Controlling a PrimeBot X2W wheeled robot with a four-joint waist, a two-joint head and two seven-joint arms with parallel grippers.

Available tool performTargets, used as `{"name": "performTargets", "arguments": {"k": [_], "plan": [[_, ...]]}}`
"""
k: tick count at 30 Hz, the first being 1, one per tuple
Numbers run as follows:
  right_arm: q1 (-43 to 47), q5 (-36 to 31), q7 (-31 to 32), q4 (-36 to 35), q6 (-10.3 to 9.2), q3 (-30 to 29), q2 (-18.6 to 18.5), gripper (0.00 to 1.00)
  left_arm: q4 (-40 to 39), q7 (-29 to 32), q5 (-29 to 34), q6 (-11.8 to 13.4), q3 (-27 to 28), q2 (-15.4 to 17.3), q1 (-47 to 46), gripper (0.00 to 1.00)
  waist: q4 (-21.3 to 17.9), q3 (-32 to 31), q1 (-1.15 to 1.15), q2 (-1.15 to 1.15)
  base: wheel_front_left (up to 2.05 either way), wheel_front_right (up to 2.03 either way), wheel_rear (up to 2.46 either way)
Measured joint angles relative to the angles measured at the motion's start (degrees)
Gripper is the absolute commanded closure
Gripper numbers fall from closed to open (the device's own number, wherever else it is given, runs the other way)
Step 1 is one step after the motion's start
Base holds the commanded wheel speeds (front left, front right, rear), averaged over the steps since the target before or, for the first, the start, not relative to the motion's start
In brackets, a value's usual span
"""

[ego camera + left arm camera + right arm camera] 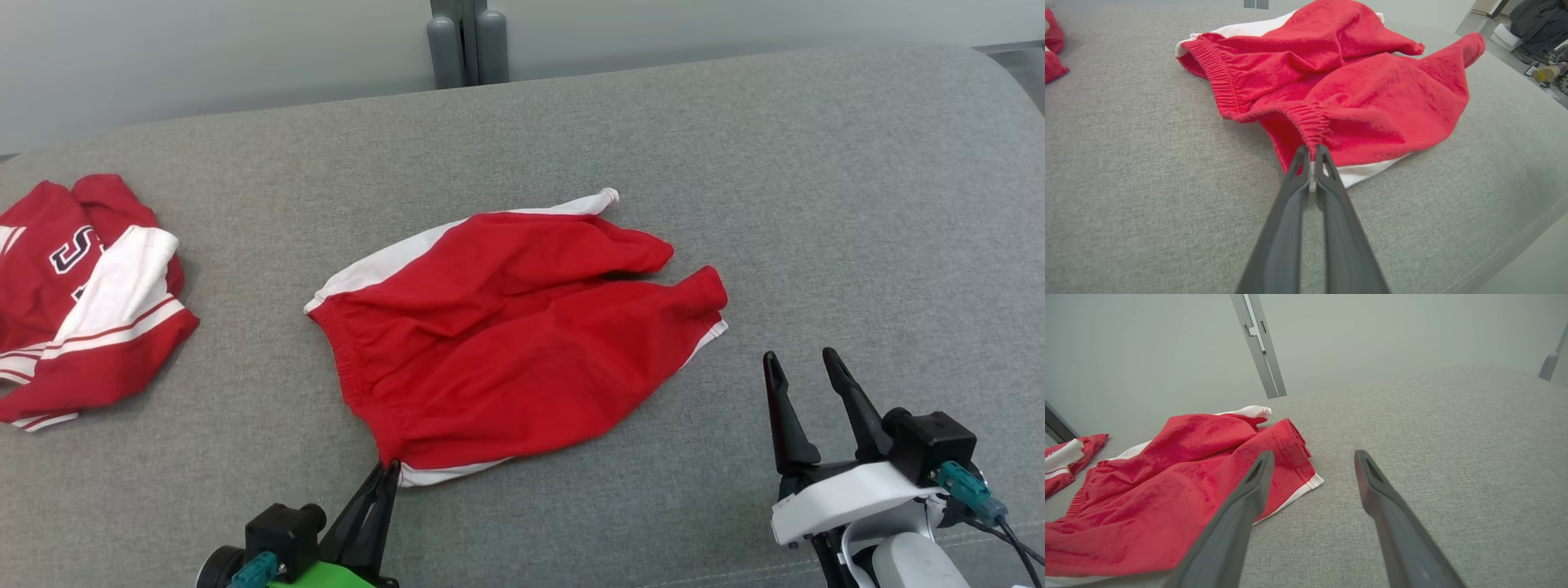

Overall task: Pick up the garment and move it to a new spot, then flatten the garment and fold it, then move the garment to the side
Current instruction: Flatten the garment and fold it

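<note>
looking at red shorts (pixel 506 343) with white side panels, spread out rumpled around the middle of a grey cushion (pixel 816 204). waistband toward the left, leg openings toward the right. got the left gripper (pixel 390 467) clamped tight on the near waistband corner, right where the elastic meets the white stripe, fingers pressed together with fabric bunched at the tips. got the right gripper (pixel 800 356) spread wide and empty, over bare cushion just beside the near leg hem, not touching it. loads of bare cushion to the right of the shorts and behind them, up to the rounded back edge. less room on the left: a crumpled red and white shirt (pixel 82 302) near that edge, well apart from the shorts. stitched front edge of the cushion close by on the robot's side of both grippers. surface itself grey woven fabric, flat and even. behind it a pale wall (pixel 204 49) and a grey post (pixel 469 45). off the right side in the left wrist view, some floor (pixel 1547 261) and dark clutter (pixel 1535 24), too blurry to name.
</note>
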Motion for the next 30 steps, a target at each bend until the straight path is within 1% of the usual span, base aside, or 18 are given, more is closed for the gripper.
{"name": "performTargets", "arguments": {"k": [4, 10, 11, 12, 13, 14, 16, 19, 23, 30], "plan": [[0.0, 0.0, 0.0, 0.5, 0.0, 0.4, -0.2, 0.0, -0.4, -0.2, -0.2, 0.4, 0.4, -0.1, -0.4, 1.0, -0.5, -0.2, 0.0, 0.0, 0.0, 0.0, 0.0], [-0.1, 0.0, 0.0, 1.3, 0.0, 0.8, -0.5, 0.0, 4.3, -2.6, 1.2, 0.9, 1.4, 0.2, -4.9, 1.0, -1.8, -0.5, 0.0, 0.0, 0.0, 0.0, 0.0], [-0.1, 0.0, 0.0, 1.4, 0.0, 0.8, -0.5, 0.0, 5.5, -3.0, 1.1, 1.0, 1.7, 0.0, -5.6, 0.91, -2.1, -0.6, 0.0, 0.0, 0.0, 0.0, 0.0], [-0.1, 0.0, 0.0, 1.5, 0.0, 0.8, -0.6, 0.0, 7.0, -3.3, 1.2, 1.0, 1.7, 0.0, -6.2, 0.88, -2.3, -0.6, 0.0, 0.0, 0.0, 0.0, 0.0], [-0.1, 0.0, 0.0, 1.5, 0.0, 0.8, -0.7, 0.0, 8.4, -3.7, 1.2, 1.0, 2.0, -0.1, -6.6, 0.82, -2.4, -0.6, 0.0, 0.0, 0.0, 0.0, 0.0], [-0.1, -0.1, 0.0, 1.6, 0.0, 0.9, -0.7, 0.0, 9.5, -4.0, 1.1, 1.0, 2.3, -0.2, -6.9, 0.75, -2.5, -0.7, 0.0, 0.0, 0.0, 0.0, 0.0], [-0.1, -0.1, 0.0, 1.7, 0.0, 0.9, -0.6, 0.0, 11.6, -4.6, 1.2, 1.0, 2.3, -0.1, -7.4, 0.0, -2.7, -0.9, 0.0, 0.0, 0.0, 0.0, 0.0], [-0.1, -0.1, 0.0, 1.8, 0.0, 0.6, -0.6, 0.0, 13.0, -5.3, 1.2, 1.0, 2.9, -1.0, -7.8, 0.0, -2.5, -1.2, 0.0, 0.0, 0.0, 0.0, 0.0], [0.0, -0.2, 0.0, 1.8, 0.0, 0.5, -0.6, 0.0, 12.4, -5.7, 1.2, 1.0, 3.8, -2.1, -7.7, 0.0, -1.7, -1.9, 0.0, 0.0, 0.0, 0.0, 0.0], [0.3, -0.6, 0.0, 1.2, 0.0, 1.0, -0.9, 0.0, 5.6, -6.0, 3.4, 1.5, 8.6, -3.5, -5.4, 0.0, -0.2, -3.5, 0.0, 0.0, 0.0, 0.0, 0.0]]}}
